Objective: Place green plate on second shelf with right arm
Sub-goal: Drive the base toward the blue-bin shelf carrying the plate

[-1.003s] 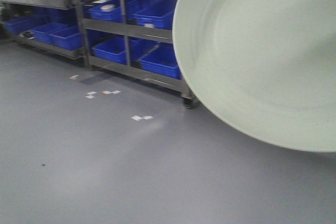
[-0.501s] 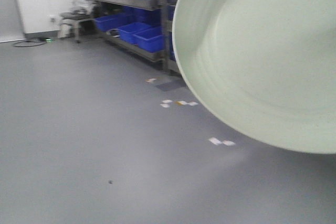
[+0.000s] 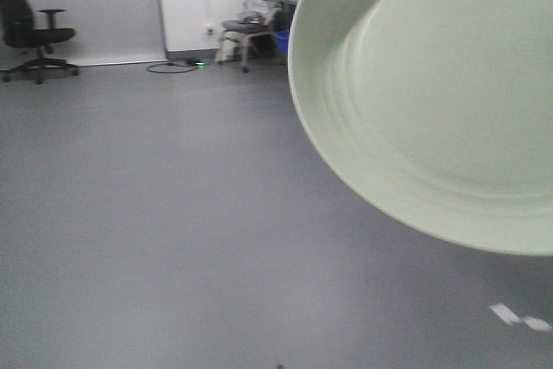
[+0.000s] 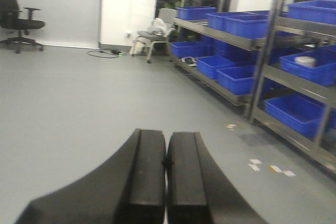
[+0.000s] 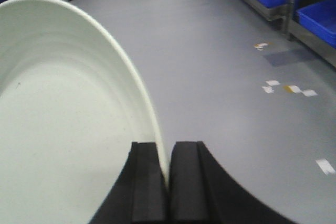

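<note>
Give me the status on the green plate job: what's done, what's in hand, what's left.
Done: the right gripper has its jaws shut on the rim of the green plate, which is off any surface. In hand: the plate hangs over the floor, with no shelf beneath it. Left: reach the rack and set the plate on the second shelf. The left gripper is shut and empty.

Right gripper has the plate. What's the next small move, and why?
Probably keep swinging left: the front camera faces open floor, while the right gripper is pinching the green plate by its rim.
</note>
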`<action>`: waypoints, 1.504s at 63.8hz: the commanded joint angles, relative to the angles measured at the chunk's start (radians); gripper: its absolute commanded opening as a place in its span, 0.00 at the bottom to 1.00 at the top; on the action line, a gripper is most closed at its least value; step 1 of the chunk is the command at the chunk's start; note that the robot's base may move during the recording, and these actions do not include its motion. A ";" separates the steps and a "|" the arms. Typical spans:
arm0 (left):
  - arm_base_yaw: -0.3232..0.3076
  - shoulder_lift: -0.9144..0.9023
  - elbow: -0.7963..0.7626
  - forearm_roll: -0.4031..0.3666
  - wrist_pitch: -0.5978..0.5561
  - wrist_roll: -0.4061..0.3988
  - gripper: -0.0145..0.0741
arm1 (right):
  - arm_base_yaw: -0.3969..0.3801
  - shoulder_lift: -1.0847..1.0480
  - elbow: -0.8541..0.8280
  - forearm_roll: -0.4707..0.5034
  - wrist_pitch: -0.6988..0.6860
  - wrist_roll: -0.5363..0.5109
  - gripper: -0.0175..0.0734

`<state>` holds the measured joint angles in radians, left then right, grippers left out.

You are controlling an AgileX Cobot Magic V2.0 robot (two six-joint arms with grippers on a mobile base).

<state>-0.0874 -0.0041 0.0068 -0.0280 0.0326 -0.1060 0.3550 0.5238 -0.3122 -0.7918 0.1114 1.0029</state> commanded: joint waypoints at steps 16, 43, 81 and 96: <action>-0.006 -0.016 0.041 -0.008 -0.089 -0.003 0.31 | -0.006 0.001 -0.036 -0.017 -0.068 0.005 0.25; -0.006 -0.016 0.041 -0.008 -0.089 -0.003 0.31 | -0.006 0.001 -0.036 -0.017 -0.066 0.005 0.25; -0.006 -0.016 0.041 -0.008 -0.089 -0.003 0.31 | -0.006 0.001 -0.036 -0.017 -0.067 0.005 0.25; -0.006 -0.016 0.041 -0.008 -0.089 -0.003 0.31 | -0.006 0.001 -0.036 -0.017 -0.067 0.005 0.25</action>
<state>-0.0874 -0.0041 0.0068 -0.0280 0.0326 -0.1060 0.3550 0.5238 -0.3122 -0.7918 0.1202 1.0029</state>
